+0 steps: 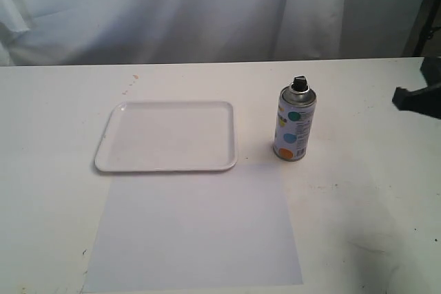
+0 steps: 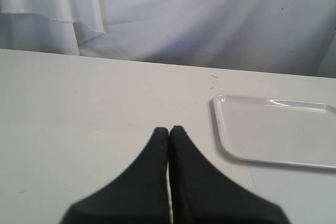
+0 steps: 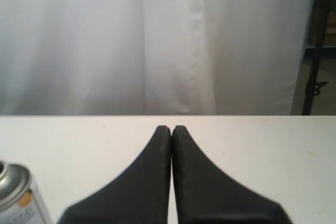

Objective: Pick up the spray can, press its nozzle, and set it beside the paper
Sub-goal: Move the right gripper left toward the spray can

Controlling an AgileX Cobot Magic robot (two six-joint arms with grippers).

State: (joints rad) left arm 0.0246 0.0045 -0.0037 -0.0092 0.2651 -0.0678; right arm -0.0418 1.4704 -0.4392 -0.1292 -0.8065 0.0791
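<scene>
The spray can [image 1: 295, 124] stands upright on the white table, right of the tray, its black nozzle [image 1: 298, 84] on the silver dome. A corner of the can [image 3: 16, 195] shows in the right wrist view. The pale paper [image 1: 195, 228] lies flat in front of the tray, its far right corner just short of the can. My right gripper [image 1: 403, 98] hangs at the right edge, well right of the can; its black fingers meet, shut and empty [image 3: 171, 128]. My left gripper [image 2: 169, 129] is shut and empty over bare table left of the tray; the exterior view does not show it.
A glossy white rimmed tray [image 1: 167, 164] lies left of the can, touching the paper's far edge; it also appears as the tray [image 2: 223, 135] in the left wrist view. A white curtain [image 1: 207, 5] hangs behind the table. A dark stand [image 3: 315, 51] is beyond the table.
</scene>
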